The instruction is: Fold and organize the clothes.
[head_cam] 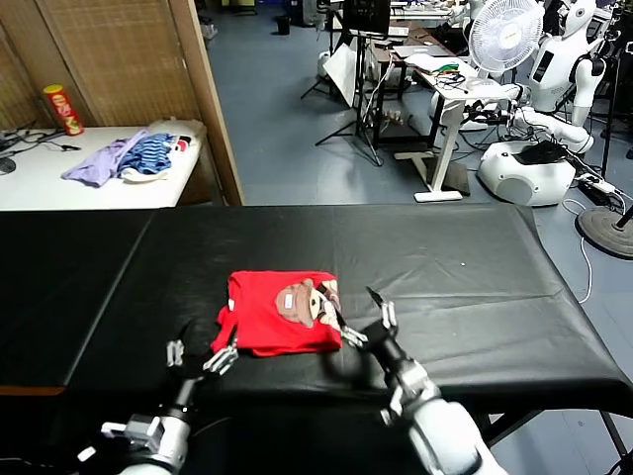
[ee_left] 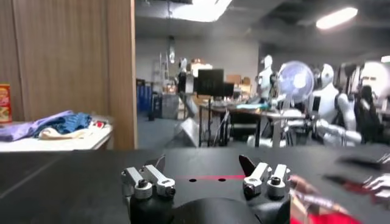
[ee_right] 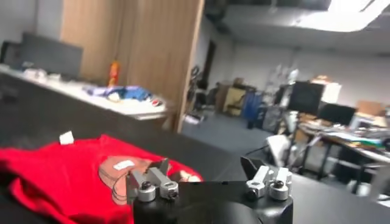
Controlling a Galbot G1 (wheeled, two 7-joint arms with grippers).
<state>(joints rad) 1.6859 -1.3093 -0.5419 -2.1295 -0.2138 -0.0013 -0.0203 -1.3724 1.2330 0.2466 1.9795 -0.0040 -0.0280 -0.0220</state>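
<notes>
— Where the black table [head_cam: 445,257] is taken first, what is found on it?

— A folded red T-shirt [head_cam: 272,317] is laid near the front edge, cartoon print turned up.

— How is it placed against the fingers?

— It is flanked. The left gripper [head_cam: 203,356] is held at its front left corner, fingers spread, nothing clasped. The right gripper [head_cam: 364,319] is set just beside its right edge, fingers [ee_right: 152,182] parted too, the shirt not held.

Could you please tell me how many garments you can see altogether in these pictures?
3: a red T-shirt folded on the black table, and a purple garment heaped with a blue-striped one on the white table. More may be hidden underneath.
</notes>
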